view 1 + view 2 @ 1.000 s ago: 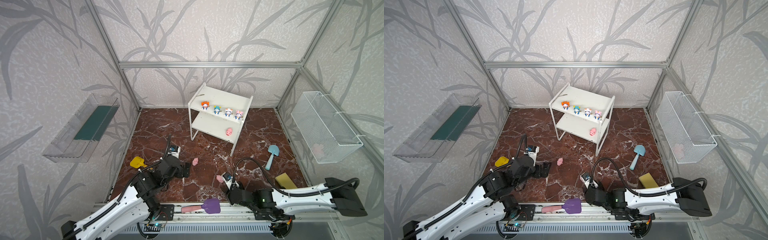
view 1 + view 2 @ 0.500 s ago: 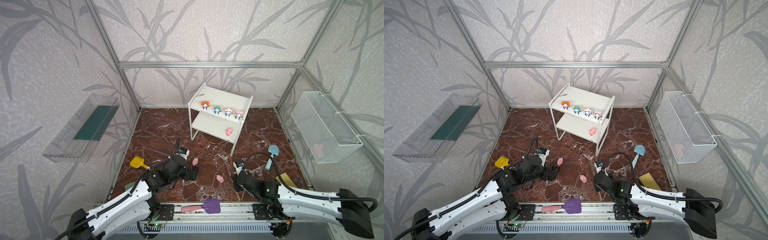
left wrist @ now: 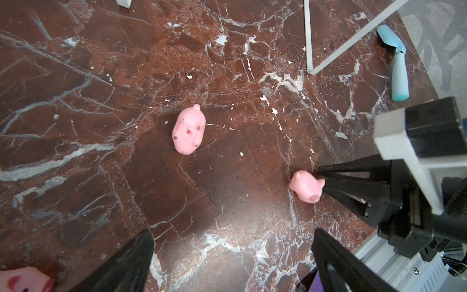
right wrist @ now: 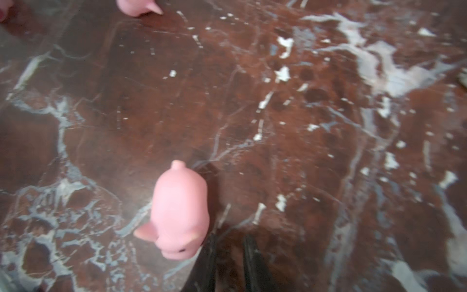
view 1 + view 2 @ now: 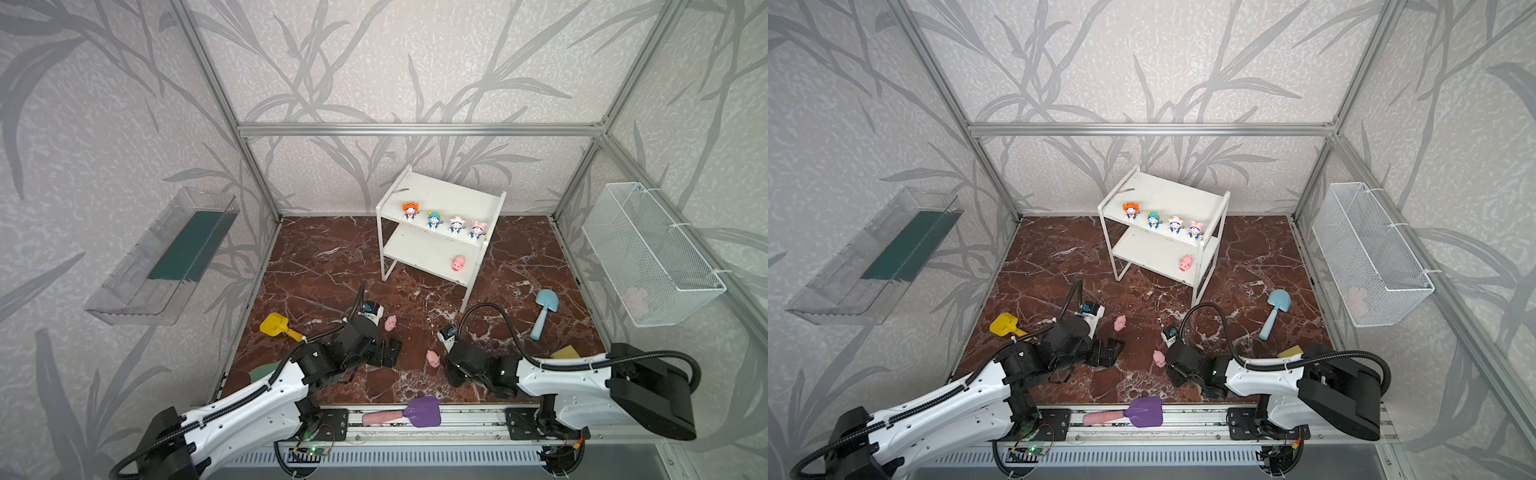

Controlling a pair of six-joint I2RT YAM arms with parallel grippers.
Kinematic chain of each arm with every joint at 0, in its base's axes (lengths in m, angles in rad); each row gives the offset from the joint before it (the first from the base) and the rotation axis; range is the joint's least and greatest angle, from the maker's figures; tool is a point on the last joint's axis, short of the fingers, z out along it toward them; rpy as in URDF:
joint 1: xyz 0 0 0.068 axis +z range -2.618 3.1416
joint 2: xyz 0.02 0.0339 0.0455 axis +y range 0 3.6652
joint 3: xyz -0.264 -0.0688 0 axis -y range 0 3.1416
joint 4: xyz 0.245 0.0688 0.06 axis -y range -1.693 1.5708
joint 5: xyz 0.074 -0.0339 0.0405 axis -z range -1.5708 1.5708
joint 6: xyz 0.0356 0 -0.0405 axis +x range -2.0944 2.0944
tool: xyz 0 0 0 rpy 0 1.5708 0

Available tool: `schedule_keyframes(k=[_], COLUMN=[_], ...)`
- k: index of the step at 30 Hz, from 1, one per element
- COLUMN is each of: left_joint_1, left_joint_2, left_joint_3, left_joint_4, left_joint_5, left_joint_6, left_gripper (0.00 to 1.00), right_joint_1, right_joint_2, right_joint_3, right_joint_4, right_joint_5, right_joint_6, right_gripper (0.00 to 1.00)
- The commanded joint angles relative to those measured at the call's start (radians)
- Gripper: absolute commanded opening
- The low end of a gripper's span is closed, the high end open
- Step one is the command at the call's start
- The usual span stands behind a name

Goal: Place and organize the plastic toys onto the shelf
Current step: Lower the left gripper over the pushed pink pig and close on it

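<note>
The white shelf (image 5: 419,249) (image 5: 1142,249) stands at the back. Its upper board carries several mixed-coloured figurines (image 5: 434,219), and one pink pig (image 5: 458,263) lies on the lower board. Two more pigs lie on the marble floor. My right gripper (image 5: 444,365) (image 4: 228,252) is shut on nothing, and the nearer pig (image 5: 433,358) (image 4: 180,209) rests against the outside of one finger. My left gripper (image 5: 390,353) (image 3: 232,252) is wide open and low over bare floor, short of the other pig (image 5: 390,322) (image 3: 189,130). A pink toy (image 3: 22,278) shows partly at the left wrist view's edge.
A yellow shovel (image 5: 274,326) lies at the left and a blue shovel (image 5: 542,309) at the right. A purple shovel (image 5: 415,413) rests on the front rail. There is a yellow sponge (image 5: 565,353) and a green sponge (image 5: 262,372). The walls hold a wire basket (image 5: 648,257) and a clear tray (image 5: 166,257).
My right gripper's jaws have closed beside the near pig without catching it. My left arm has reached further right, its jaws still open. The pigs have hardly moved.
</note>
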Motion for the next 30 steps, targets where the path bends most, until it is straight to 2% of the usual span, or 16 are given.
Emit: schedule_keyframes(k=[1, 8, 13, 21, 30], left_joint_1=[-0.022, -0.080, -0.125, -0.129, -0.138], left_joint_2=[0.011, 0.056, 0.117, 0.242, 0.412], left_joint_3=[-0.036, -0.084, -0.083, -0.061, -0.028], left_joint_4=[0.030, 0.098, 0.163, 0.244, 0.362], left_joint_5=[-0.029, -0.038, -0.006, 0.039, 0.141], left_joint_6=[-0.039, -0.044, 0.039, 0.177, 0.282], left_gripper=[0.99, 0.99, 0.99, 0.99, 0.88], right_joint_1=[0.057, 0.106, 0.106, 0.104, 0.091], right_joint_2=[0.066, 0.211, 0.193, 0.014, -0.301], right_joint_3=[0.043, 0.138, 0.130, 0.045, -0.051], right_joint_4=[0.044, 0.114, 0.075, -0.085, -0.283], right_joint_5=[-0.054, -0.079, -0.045, 0.007, 0.116], right_joint_6=[-0.018, 0.006, 0.031, 0.068, 0.089], right_gripper=[0.21, 0.21, 0.21, 0.21, 0.23])
